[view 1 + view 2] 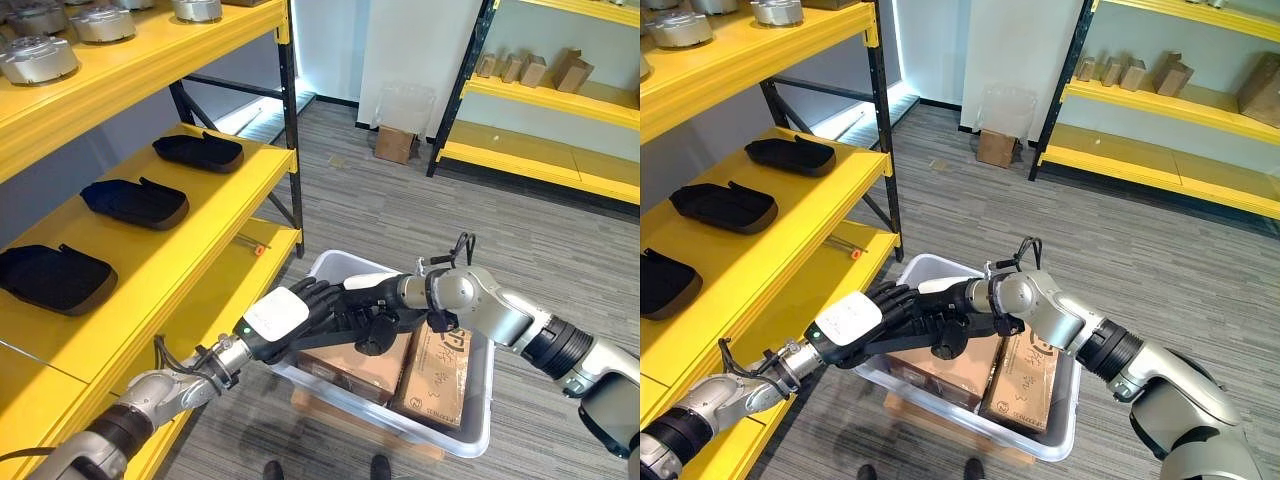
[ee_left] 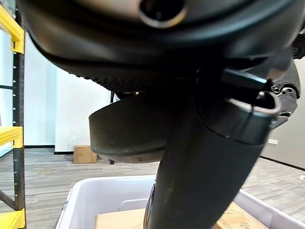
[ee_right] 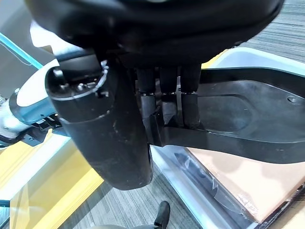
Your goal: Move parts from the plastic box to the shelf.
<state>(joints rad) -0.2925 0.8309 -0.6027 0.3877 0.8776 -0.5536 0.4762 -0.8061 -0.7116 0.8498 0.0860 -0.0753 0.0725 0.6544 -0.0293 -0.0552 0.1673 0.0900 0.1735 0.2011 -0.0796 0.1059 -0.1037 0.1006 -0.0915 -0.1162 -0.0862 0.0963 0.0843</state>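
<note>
A flat black moulded part [image 1: 340, 322] hangs over the near left corner of the pale plastic box [image 1: 470, 432]. My left hand [image 1: 285, 315], with a white cover on its back, comes in from the lower left and holds its open fingers over the part's near end. In the left wrist view the part [image 2: 133, 133] sits between palm and thumb [image 2: 205, 181]. My right hand [image 1: 378, 298] reaches across the box and grips the part's far end. Its curled fingers [image 3: 164, 107] press on the part [image 3: 248, 119].
Two cardboard boxes [image 1: 360, 365] [image 1: 440, 372] lie inside the plastic box. The yellow shelf [image 1: 215, 215] to my left carries three similar black parts [image 1: 198, 152] [image 1: 135, 203] [image 1: 55, 278], with metal parts [image 1: 38, 58] above. A second yellow rack [image 1: 540, 100] stands far right.
</note>
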